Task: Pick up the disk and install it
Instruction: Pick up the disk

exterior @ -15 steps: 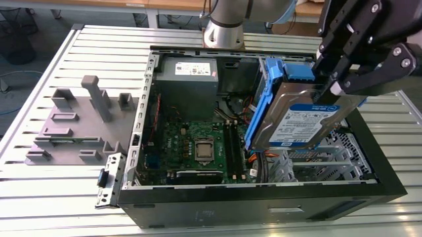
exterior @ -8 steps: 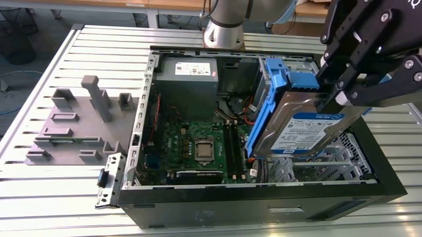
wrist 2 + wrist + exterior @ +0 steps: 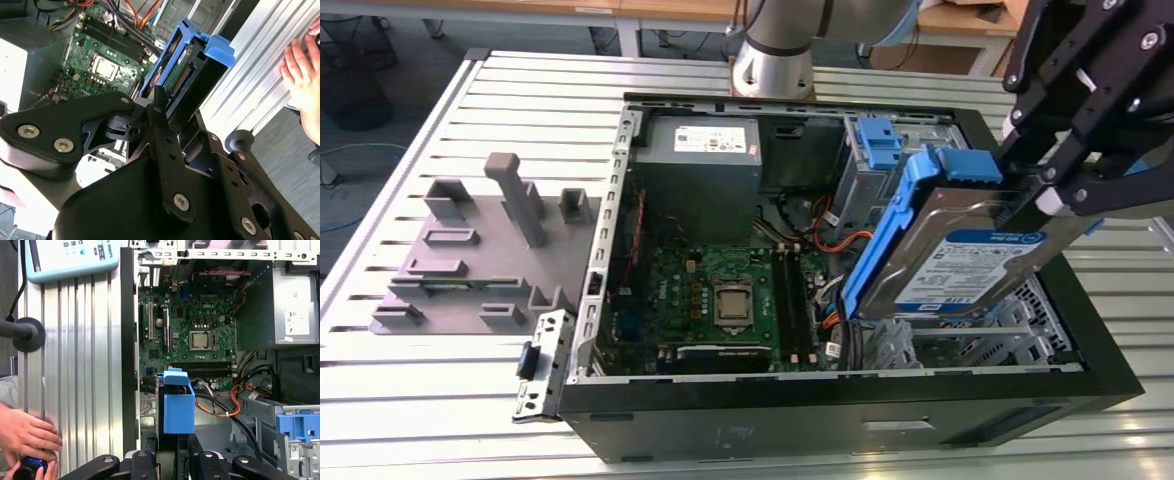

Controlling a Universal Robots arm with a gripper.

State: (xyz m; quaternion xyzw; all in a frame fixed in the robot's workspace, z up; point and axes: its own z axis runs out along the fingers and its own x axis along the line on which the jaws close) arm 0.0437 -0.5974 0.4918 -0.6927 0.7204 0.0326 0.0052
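The arm's tube is a smooth, silver-grey metal cylinder, ringed by a darker seam near its lower end. The pincer is mostly matte black, with pale silver-white parts at its joints, and built of flat, angular link bars hinged to one another. In the second wrist view a narrow central bar carries a row of small holes and one round silver screw head. Beside it, a broad, rounded black plate bears two more silver screws. In the first wrist view the black links end in rounded pivots with dull grey bolt heads.
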